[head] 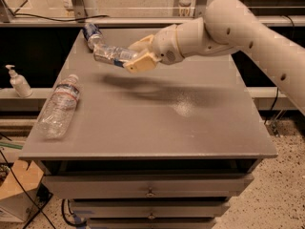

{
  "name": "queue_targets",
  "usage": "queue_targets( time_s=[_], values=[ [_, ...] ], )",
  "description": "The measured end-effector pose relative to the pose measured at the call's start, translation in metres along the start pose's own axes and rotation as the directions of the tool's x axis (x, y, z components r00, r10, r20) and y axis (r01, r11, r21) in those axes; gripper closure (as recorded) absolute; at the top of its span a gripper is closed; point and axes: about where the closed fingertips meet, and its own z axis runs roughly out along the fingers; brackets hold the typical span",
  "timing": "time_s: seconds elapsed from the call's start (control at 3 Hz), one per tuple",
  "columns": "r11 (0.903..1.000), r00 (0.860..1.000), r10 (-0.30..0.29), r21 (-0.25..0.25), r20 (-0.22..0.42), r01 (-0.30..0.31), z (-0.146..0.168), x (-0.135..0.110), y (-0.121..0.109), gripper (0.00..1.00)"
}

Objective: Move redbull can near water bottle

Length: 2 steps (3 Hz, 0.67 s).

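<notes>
My gripper (135, 56) hangs above the far left part of the grey table (200, 132). It is shut on the redbull can (110, 55), a slim silver-and-blue can held on its side in the air and pointing left. The water bottle (59, 106), clear and crinkled with a blue-white label, lies on its side near the table's left edge, below and to the left of the held can. My arm reaches in from the upper right.
A fatter dark-blue can (91, 34) lies at the table's far left corner, just behind the held can. A small white pump bottle (19, 82) stands on a lower shelf to the left. Drawers (150, 187) sit under the tabletop.
</notes>
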Motion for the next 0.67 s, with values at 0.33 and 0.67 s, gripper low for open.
queue_targets(
  time_s=[0.33,0.67],
  values=[
    [0.9971,0.998,0.061,-0.047,0.021,-0.06,0.02,0.011,0.022,0.84],
    [0.9878,0.992,0.125,-0.097,0.029,-0.122,0.038,0.019,0.046,0.61]
  ],
)
